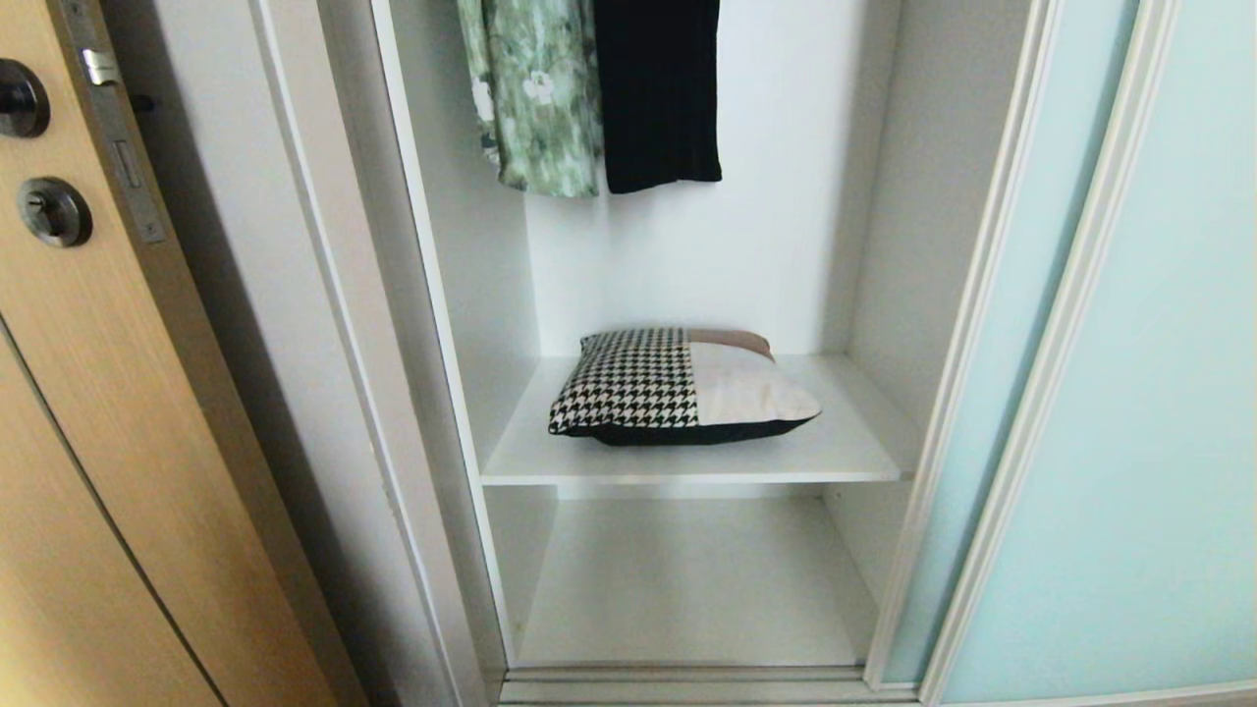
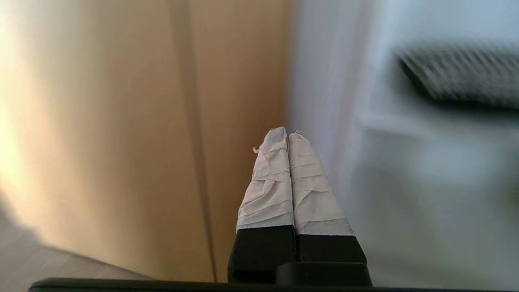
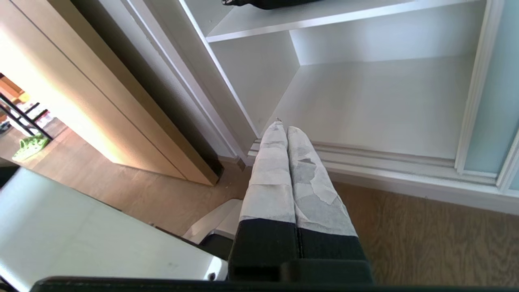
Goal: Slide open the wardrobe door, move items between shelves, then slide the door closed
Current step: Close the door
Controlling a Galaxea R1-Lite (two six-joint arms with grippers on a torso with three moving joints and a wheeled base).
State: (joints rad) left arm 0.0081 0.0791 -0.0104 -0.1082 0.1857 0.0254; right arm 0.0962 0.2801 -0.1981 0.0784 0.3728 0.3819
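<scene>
The sliding wardrobe door [image 1: 1129, 393] stands slid to the right, leaving the compartment uncovered. On the upper shelf [image 1: 845, 447] lies one patchwork cushion, houndstooth on its left and cream and brown on its right. The lower shelf [image 1: 687, 579] is bare. Neither arm shows in the head view. My left gripper [image 2: 287, 132] is shut on nothing, low beside the oak door [image 2: 142, 121], with the houndstooth cushion [image 2: 466, 73] blurred off to one side. My right gripper [image 3: 286, 127] is shut and holds nothing, above the floor before the lower shelf [image 3: 385, 105].
A green floral garment [image 1: 535, 98] and a black garment [image 1: 658, 88] hang above the cushion. The oak door [image 1: 98, 393] with black hardware stands at the left. The door track [image 1: 687, 678] runs along the wardrobe's foot. My white base [image 3: 81, 227] sits on the wood floor [image 3: 425, 239].
</scene>
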